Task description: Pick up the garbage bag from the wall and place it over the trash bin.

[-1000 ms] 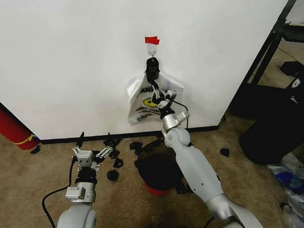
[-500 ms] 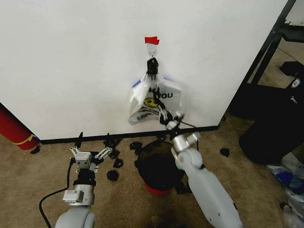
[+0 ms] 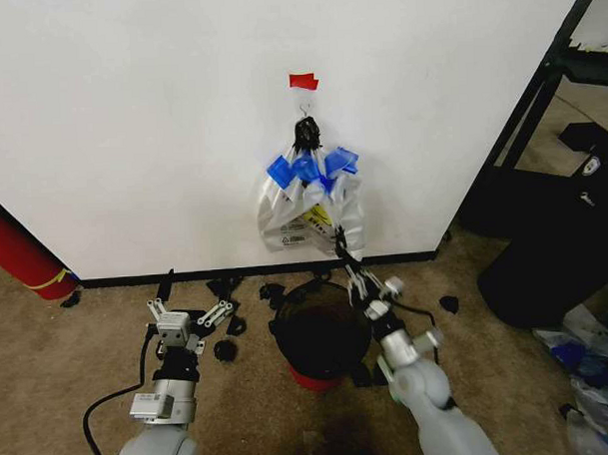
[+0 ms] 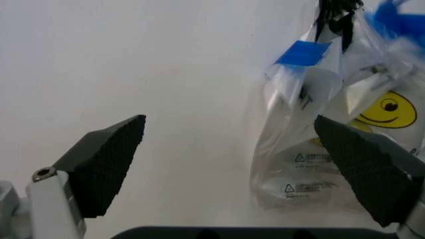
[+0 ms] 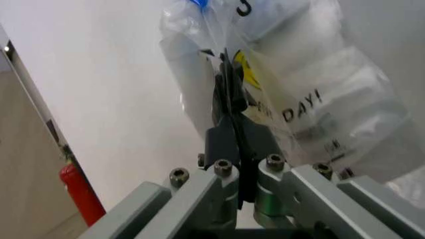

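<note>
- Head view: the garbage bag (image 3: 309, 209) is seen hanging against the white wall (image 3: 131, 124), gathered at its top under a small hook (image 3: 304, 110) with a piece of red tape (image 3: 303, 81) just above it.
- Blue tape patches are seen near the gathered top of the bag; a yellow smiley and black lettering are printed lower down.
- The right gripper (image 3: 345, 254) is raised to the lower edge of the bag, directly above the trash bin (image 3: 321, 342).
- Right wrist view: the black fingers (image 5: 226, 107) of the right gripper are pressed together, with a fold of the clear plastic pinched between them. The bag (image 5: 299, 94) is held by this fold while its top is on the hook.
- The trash bin stands upright on the carpet (image 3: 69, 365) below the bag, close to the black baseboard (image 3: 126, 280); its black inside faces up.
- The left gripper (image 3: 192, 316) is held high over the carpet, to the left of the bin and apart from it.
- Left wrist view: the two pads (image 4: 106, 162) of the left gripper are spread wide, with nothing between them; the bag (image 4: 325, 139) is seen beyond them against the wall.
- Small black pieces (image 3: 228, 348) are scattered on the carpet around the bin.
- A long red cylinder with a yellow band (image 3: 20, 252) is leaned by the wall at the far left.
</note>
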